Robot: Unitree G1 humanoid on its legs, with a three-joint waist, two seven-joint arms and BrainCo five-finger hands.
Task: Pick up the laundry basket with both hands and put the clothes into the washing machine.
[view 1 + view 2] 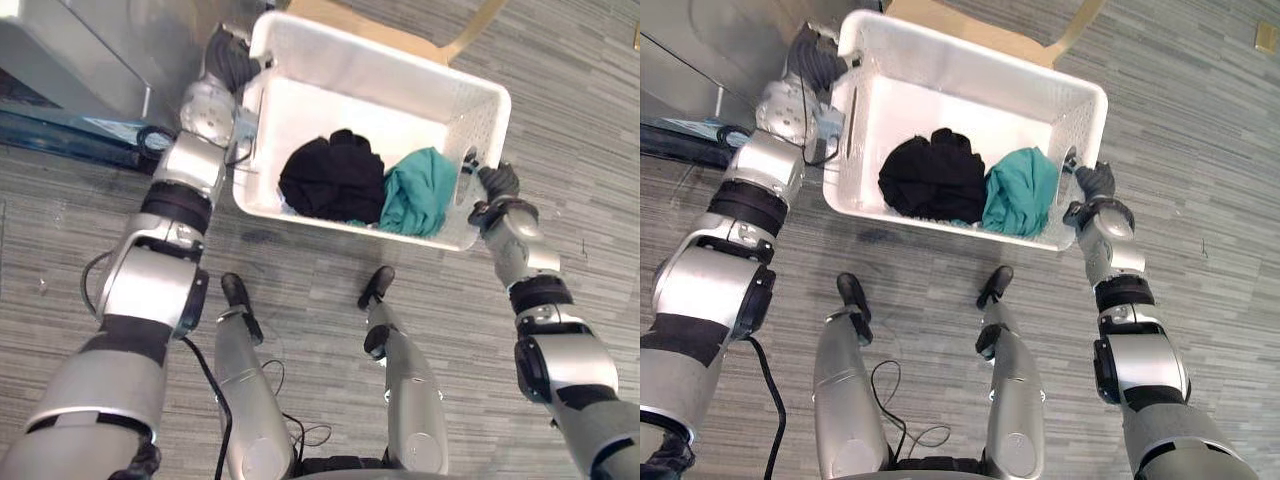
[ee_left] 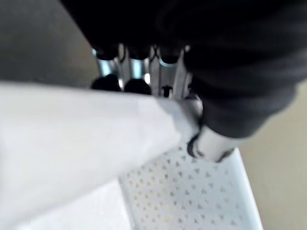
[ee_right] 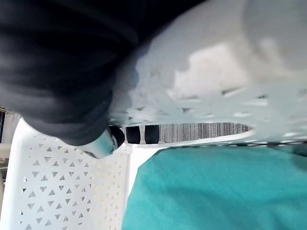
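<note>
Laundry basket (image 1: 400,85): white plastic with perforated walls, held off the floor (image 1: 590,150) between the two arms. It tilts, with the near long wall lower than the far one.

Contents: a black garment (image 1: 330,178) and a teal garment (image 1: 418,190). They lie bunched and touching against the near wall.

Left robot hand (image 1: 228,58): at the basket's left end. In the left wrist view its thumb lies over the rim with the fingers underneath, so it is closed on the rim.

Right robot hand (image 1: 500,182): at the right end wall. Its fingers (image 3: 144,135) are hooked through the handle opening and closed on the basket.

Washing machine (image 1: 80,60): the grey cabinet beyond the left arm, judged to be the target. I cannot see its door.

Handling, as a judgement:
- The basket looks stiff and light. Its smooth plastic could slip in a loose grip.
- The rim and the handle slots at the two ends are the right holds.
- The load is small, soft and light, and it will slide toward whichever wall is lowest.
- More tilt could spill the clothes over the near wall, so keep the two ends level while carrying.
</note>
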